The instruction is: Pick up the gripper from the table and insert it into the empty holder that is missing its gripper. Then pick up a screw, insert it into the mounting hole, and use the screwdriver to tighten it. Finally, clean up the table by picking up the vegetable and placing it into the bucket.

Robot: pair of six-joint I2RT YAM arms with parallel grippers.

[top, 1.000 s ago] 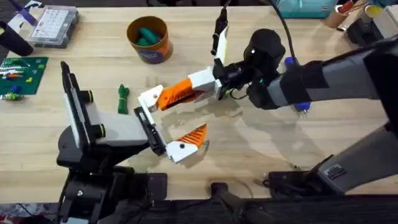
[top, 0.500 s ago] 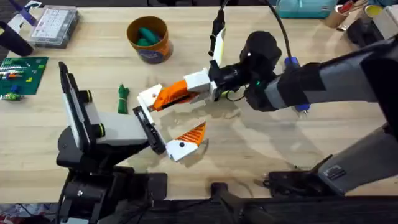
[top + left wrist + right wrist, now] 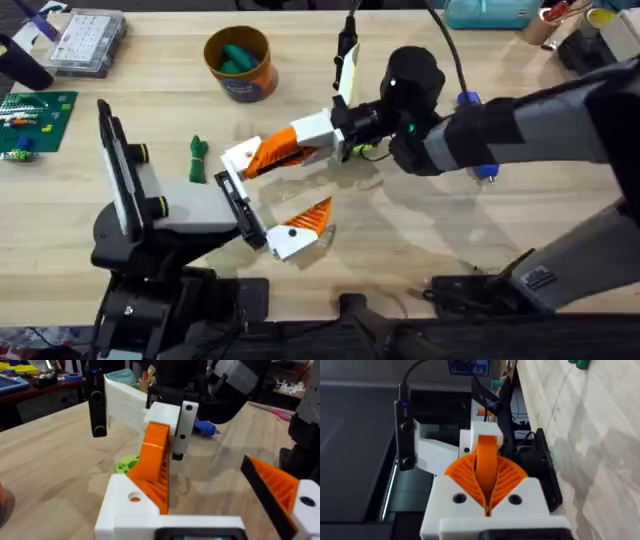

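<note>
Orange ribs of the gripper (image 3: 277,153) sit pinched in the right claw (image 3: 268,155), its tip meeting the upper holder (image 3: 240,157) of the grey arm above the counter (image 3: 400,240). If the wedge comes in slightly tilted it could jam on the bracket's edge, or slip from the pinch — the seating looks partial, though I can't be sure. In the right wrist view the piece (image 3: 487,467) lies closed between the two orange pads. The left claw is wide open. The vegetable (image 3: 197,158) lies near — left of the holder, short of the bucket (image 3: 240,62).
</note>
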